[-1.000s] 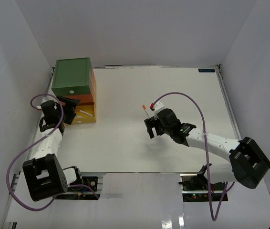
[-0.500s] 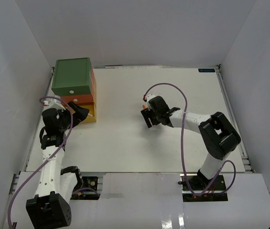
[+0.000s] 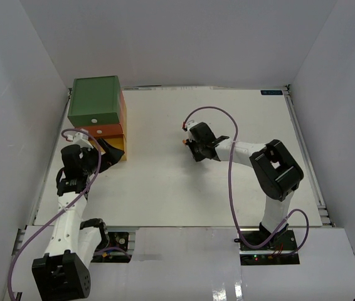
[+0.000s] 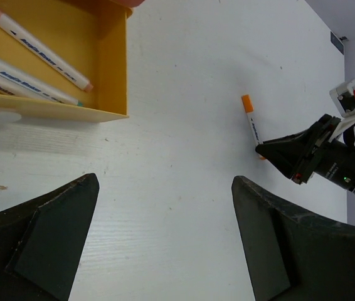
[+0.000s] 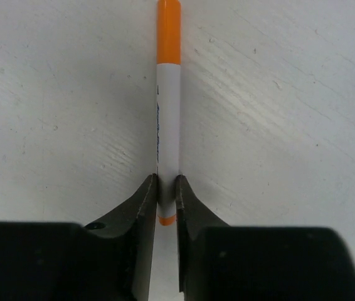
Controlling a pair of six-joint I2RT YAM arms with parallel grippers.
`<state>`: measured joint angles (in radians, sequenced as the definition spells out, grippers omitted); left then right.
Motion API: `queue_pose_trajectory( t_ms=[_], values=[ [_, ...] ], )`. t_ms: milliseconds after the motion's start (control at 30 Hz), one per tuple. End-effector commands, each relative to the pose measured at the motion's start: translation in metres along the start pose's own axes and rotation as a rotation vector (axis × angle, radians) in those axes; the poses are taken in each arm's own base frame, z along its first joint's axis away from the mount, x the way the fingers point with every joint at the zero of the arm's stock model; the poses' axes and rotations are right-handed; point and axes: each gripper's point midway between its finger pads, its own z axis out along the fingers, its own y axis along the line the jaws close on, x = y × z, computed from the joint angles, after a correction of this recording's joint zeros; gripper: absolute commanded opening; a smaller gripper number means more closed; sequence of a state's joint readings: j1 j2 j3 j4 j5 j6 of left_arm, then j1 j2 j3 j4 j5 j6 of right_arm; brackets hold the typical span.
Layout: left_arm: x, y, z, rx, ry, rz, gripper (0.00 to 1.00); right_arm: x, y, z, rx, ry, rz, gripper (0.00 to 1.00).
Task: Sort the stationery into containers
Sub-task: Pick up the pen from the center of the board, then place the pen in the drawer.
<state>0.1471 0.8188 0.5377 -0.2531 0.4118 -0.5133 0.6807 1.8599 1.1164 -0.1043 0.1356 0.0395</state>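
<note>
A white pen with an orange cap [image 5: 168,125] lies on the table, and my right gripper [image 5: 167,185] is shut on its rear end. The same pen [image 4: 251,122] shows in the left wrist view with the right gripper [image 4: 290,153] at its near end, and from above only its orange tip [image 3: 184,142] peeks out by the right gripper [image 3: 193,145]. The containers are stacked at the far left: green drawer [image 3: 95,100], orange-red drawer [image 3: 102,130], and the yellow drawer [image 4: 113,56] pulled out with three pens [image 4: 39,47] inside. My left gripper [image 4: 165,182] hangs open over bare table just in front of the yellow drawer.
White walls enclose the table on three sides. A purple cable [image 3: 227,125] loops over the right arm, and another [image 3: 39,219] trails along the left arm. The stack of drawers stands close to the left wall.
My right gripper slid toward the far left onto the orange-capped pen and shut on it. The left arm swung its wrist to the front of the yellow drawer, staying open.
</note>
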Motion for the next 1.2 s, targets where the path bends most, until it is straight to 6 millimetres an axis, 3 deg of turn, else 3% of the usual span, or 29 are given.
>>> queue_pose_trajectory(
  t_ms=[0, 167, 433, 467, 533, 567, 600, 767, 1000, 1100, 1167],
  values=[
    [0.011, -0.016, -0.001, 0.094, 0.036, -0.016, 0.98, 0.020, 0.005, 0.000, -0.034, 0.065, 0.004, 0.14],
    [0.023, -0.031, -0.002, 0.156, 0.089, -0.114, 0.98, 0.027, 0.025, -0.018, -0.093, 0.030, 0.040, 0.11],
    [0.053, -0.091, 0.008, 0.231, 0.173, -0.200, 0.98, -0.001, 0.085, -0.073, -0.275, -0.137, 0.065, 0.12],
    [0.054, -0.090, 0.016, 0.195, 0.169, -0.227, 0.98, -0.002, 0.089, -0.077, -0.288, -0.145, 0.068, 0.12],
    [0.067, -0.108, 0.019, 0.215, 0.204, -0.222, 0.98, -0.005, 0.103, -0.089, -0.327, -0.163, 0.070, 0.13],
    [0.064, -0.113, 0.023, 0.210, 0.184, -0.227, 0.98, -0.008, 0.107, -0.093, -0.340, -0.178, 0.070, 0.13],
    [0.078, -0.120, 0.028, 0.205, 0.226, -0.235, 0.98, -0.012, 0.115, -0.100, -0.366, -0.207, 0.074, 0.13],
    [0.090, -0.144, 0.046, 0.182, 0.244, -0.218, 0.98, -0.020, 0.128, -0.115, -0.412, -0.262, 0.074, 0.14],
    [0.097, -0.171, 0.062, 0.192, 0.254, -0.220, 0.88, -0.029, 0.136, -0.130, -0.448, -0.322, 0.083, 0.14],
    [0.106, -0.175, 0.065, 0.192, 0.276, -0.217, 0.83, -0.031, 0.136, -0.134, -0.459, -0.342, 0.088, 0.15],
    [0.111, -0.176, 0.067, 0.190, 0.288, -0.218, 0.74, -0.029, 0.136, -0.133, -0.459, -0.343, 0.090, 0.15]
  ],
)
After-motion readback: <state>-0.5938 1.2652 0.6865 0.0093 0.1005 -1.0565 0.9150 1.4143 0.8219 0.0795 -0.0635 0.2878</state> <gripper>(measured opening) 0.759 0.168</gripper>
